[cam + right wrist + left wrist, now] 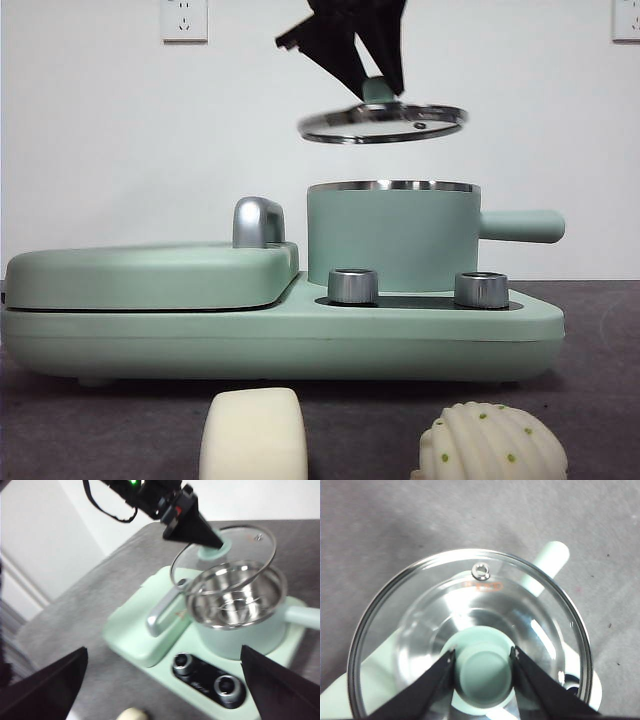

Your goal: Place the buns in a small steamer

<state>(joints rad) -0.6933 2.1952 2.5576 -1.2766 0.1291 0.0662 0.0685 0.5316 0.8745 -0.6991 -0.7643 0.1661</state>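
Left gripper (483, 656) had its jaws pinched onto the lid (383, 122) by the knob, holding it clear above the small steamer (392, 237). I figured keep it level and swing it well aside. Right gripper (160, 680) hung wide open, holding nothing. Both buns (253, 434) sat on the table out front.

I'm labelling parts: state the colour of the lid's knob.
Mint green, matching the pot. The knob shows best in the left wrist view, clamped between the left gripper's jaws.

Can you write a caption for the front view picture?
Left gripper holds the glass lid above the open green pot.
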